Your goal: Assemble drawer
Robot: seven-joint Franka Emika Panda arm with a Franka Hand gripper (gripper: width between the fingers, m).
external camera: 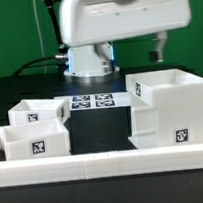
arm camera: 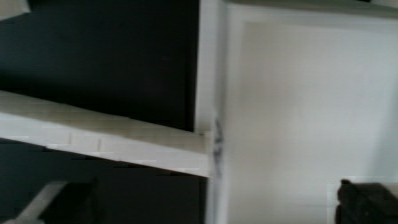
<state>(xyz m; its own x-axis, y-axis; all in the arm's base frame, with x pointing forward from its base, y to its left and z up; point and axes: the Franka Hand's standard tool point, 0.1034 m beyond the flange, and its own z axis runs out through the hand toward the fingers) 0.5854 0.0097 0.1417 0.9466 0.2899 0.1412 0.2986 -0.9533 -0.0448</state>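
A white robot arm (external camera: 112, 18) hangs over a black table (external camera: 102, 130). The drawer's big boxy housing (external camera: 170, 108) stands on the exterior view's right. On the left, well apart from it, are the near tray (external camera: 35, 144) and just behind it the far tray (external camera: 40, 110), so neither is fitted yet. The gripper (arm camera: 210, 205) is spread wide and empty. The next move likely calls for descending onto one part and grasping it.

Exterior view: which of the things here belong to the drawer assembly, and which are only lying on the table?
Belong to the job:
- boxy housing, on the exterior view's right
- front tray, on the exterior view's left
- rear tray, just behind it

Only lying about:
- marker board, flat in the middle
- long white rail, along the front
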